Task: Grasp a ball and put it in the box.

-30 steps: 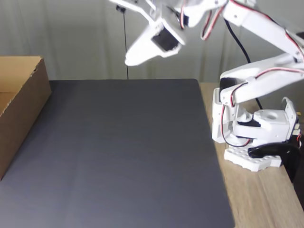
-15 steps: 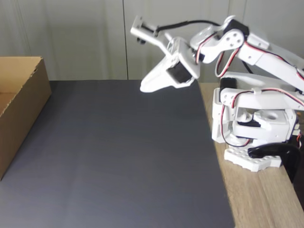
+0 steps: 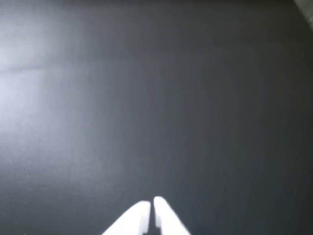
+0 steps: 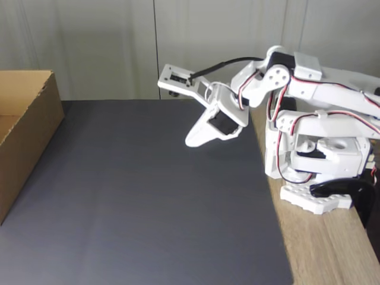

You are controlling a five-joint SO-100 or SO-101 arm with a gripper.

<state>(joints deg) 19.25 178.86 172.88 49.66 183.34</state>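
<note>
Gripper (image 4: 191, 141) hangs over the right part of the dark mat (image 4: 136, 196), empty, white fingers (image 3: 164, 215) nearly together with a slim gap. Cardboard box (image 4: 27, 127) sits at the mat's left edge, open top.

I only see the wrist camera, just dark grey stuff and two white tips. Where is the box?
Observer: The large brown cardboard box sits at the left edge of the fixed view, on the dark grey mat.
Operator: Is my arm near it?
Observer: No. The white pincer hangs above the mat's far right part, close to the arm's base.
Operator: What's under the base?
Observer: A pale wooden table, right of the mat.
</note>
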